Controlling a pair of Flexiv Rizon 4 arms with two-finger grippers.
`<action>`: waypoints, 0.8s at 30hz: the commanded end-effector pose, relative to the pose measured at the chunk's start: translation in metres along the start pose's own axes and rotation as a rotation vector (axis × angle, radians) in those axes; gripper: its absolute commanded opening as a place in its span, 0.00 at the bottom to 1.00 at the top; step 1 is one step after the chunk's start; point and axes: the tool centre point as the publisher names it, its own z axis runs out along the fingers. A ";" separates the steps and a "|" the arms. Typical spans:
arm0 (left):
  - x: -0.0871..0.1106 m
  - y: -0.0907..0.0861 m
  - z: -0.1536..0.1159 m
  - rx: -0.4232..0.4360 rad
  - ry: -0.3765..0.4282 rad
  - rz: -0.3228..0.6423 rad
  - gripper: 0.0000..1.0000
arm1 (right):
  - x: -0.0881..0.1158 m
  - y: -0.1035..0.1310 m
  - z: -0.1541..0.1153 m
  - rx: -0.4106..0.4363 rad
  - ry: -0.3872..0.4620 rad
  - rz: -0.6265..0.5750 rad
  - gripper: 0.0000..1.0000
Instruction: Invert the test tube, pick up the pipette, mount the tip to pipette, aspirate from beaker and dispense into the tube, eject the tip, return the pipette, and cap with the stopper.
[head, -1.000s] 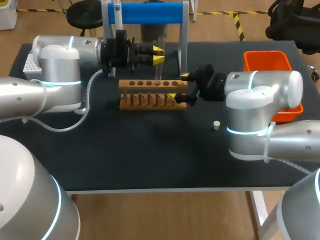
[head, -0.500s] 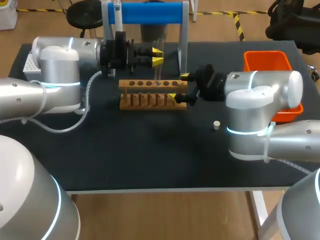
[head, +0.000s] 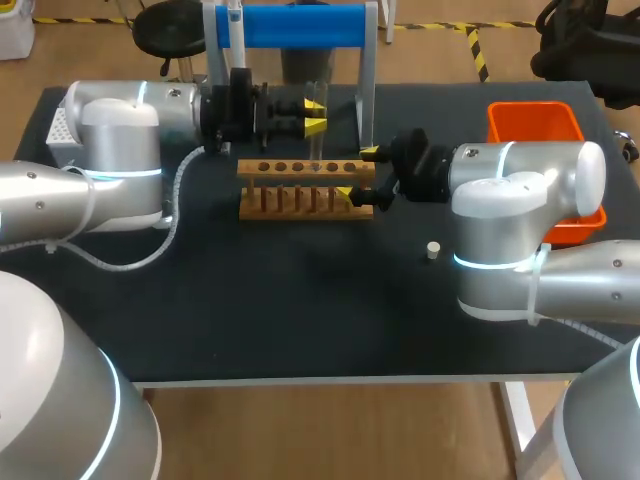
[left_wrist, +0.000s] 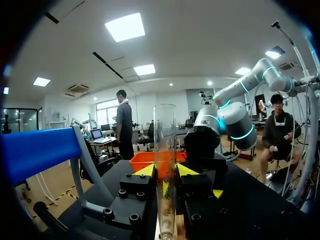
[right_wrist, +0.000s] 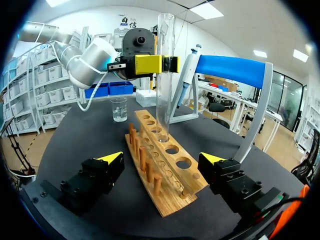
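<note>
A clear test tube (head: 318, 125) stands upright with its lower end at a hole of the wooden rack (head: 300, 190). My left gripper (head: 314, 113) is shut on the tube's middle. In the left wrist view the tube (left_wrist: 165, 150) rises between the yellow tips, mouth up. In the right wrist view the tube (right_wrist: 164, 75) meets the rack (right_wrist: 172, 172), held by the left gripper (right_wrist: 150, 64). My right gripper (head: 358, 175) is open, its fingers on either side of the rack's right end. The pipette (head: 237, 35) hangs on the blue stand (head: 300, 25). A small stopper (head: 433, 250) lies right of the rack.
An orange bin (head: 535, 122) sits at the back right. A white tip box (head: 58, 128) is at the back left behind my left arm. The right wrist view shows a glass beaker (right_wrist: 119, 109) beyond the rack.
My left arm's elbow has shifted slightly. The tube has come down slightly; the rack and the right gripper stay where they were.
</note>
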 end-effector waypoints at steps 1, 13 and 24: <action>-0.002 0.005 0.001 0.008 0.005 -0.002 0.00 | 0.000 -0.001 0.001 -0.003 -0.002 0.000 1.00; -0.001 0.018 0.001 0.019 -0.007 -0.018 0.00 | 0.000 -0.001 0.001 -0.003 -0.002 0.000 1.00; -0.001 0.029 0.002 0.025 -0.017 -0.029 0.00 | 0.000 -0.001 0.001 -0.003 -0.002 0.000 1.00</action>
